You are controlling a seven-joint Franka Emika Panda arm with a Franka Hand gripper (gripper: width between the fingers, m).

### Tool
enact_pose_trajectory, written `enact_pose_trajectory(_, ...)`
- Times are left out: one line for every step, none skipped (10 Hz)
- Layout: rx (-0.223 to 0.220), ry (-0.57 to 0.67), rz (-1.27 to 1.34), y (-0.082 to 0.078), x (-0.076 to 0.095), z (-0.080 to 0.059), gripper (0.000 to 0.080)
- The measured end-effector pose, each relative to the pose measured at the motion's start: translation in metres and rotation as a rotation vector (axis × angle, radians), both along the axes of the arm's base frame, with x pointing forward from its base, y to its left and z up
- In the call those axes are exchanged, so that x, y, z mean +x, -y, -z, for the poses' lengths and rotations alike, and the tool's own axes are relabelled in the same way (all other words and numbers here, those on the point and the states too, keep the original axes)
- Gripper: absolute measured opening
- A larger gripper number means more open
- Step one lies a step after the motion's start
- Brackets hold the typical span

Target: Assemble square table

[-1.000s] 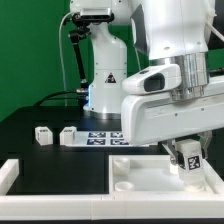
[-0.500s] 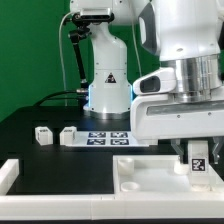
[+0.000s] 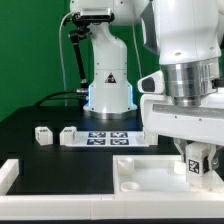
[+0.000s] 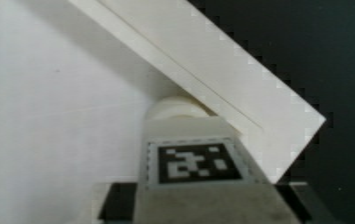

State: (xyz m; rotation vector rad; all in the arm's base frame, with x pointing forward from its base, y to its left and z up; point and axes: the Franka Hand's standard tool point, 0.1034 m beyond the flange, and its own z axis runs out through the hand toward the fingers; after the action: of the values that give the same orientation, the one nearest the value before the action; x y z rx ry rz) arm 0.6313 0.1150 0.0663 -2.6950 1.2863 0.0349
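Observation:
The white square tabletop slab [image 3: 150, 172] lies at the front of the table, with a round socket [image 3: 127, 184] showing near its front left corner. My gripper [image 3: 197, 168] is shut on a short white tagged leg [image 3: 196, 163] and holds it upright over the slab's right part. In the wrist view the leg [image 4: 195, 150] runs out from between my black fingers [image 4: 124, 198], its tag facing the camera, its far end down on the slab [image 4: 58, 110] close to the slab's edge. Two more white legs [image 3: 43, 134] [image 3: 69, 134] lie at the exterior view's left.
The marker board [image 3: 108, 138] lies behind the slab, in front of the arm's base [image 3: 108, 95]. A long white L-shaped rail [image 3: 30, 190] runs along the front and left. The tabletop is black, with a green backdrop behind.
My gripper with the leg has shifted a little to the exterior view's right over the slab's right part. The slab has also shifted a little to the right; the other parts have not moved.

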Motion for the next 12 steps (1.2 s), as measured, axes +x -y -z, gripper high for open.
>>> enact_pose_trajectory(-0.001, 0.004, -0.029, 0.0, 0.0, 0.0, 0.0345)
enact_pose_trajectory(-0.011, 0.014, -0.09, -0.001, 0.0, 0.0, 0.0494)
enact_pose_trajectory(-0.051, 0.046, -0.31, -0.005, -0.001, 0.0, 0.0494)
enact_pose_trajectory(-0.069, 0.058, -0.407, -0.012, -0.004, -0.003, 0.0614)
enact_pose_trajectory(-0.071, 0.057, -0.439, -0.017, -0.012, -0.006, 0.0642)
enact_pose_trajectory(-0.075, 0.063, -0.505, -0.014, -0.011, -0.004, 0.0648)
enact_pose_trajectory(-0.079, 0.073, -0.589, -0.013, -0.011, -0.004, 0.0648)
enact_pose_trajectory(-0.084, 0.088, -0.704, -0.012, -0.011, -0.004, 0.0649)
enact_pose_trajectory(-0.111, 0.126, -0.939, -0.008, -0.007, -0.008, 0.0649)
enact_pose_trajectory(-0.122, 0.152, -1.121, -0.004, -0.003, -0.011, 0.0649)
enact_pose_trajectory(-0.127, 0.167, -1.238, -0.003, -0.001, -0.01, 0.0649)
enact_pose_trajectory(-0.128, 0.171, -1.255, -0.003, -0.002, -0.009, 0.0649)
